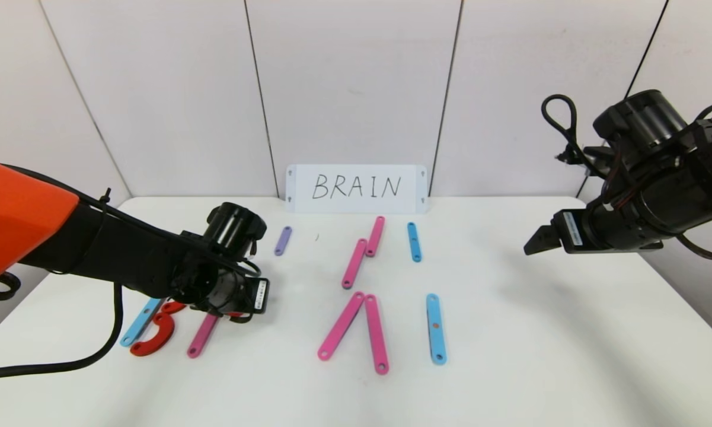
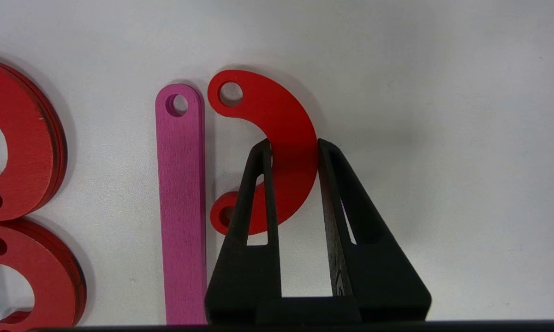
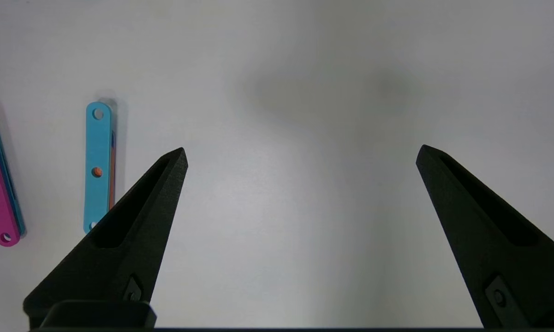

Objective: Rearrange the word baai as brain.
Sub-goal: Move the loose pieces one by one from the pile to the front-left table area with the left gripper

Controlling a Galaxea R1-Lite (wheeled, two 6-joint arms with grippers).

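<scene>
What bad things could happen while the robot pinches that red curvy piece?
1. The left hand is shut on only the middle of the red arc. The piece might twist or slip if dragged.
2. The pink strip lies right beside the arc, almost touching. Moving the arc could nudge it out of line.
3. Two more red arcs sit near that strip, so a wide swing might knock the B apart.
The right hand hangs open, away from the letters.

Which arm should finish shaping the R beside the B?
Left. The left gripper is already shut on the red arc next to the pink strip. The right gripper hangs open, far off.
</scene>
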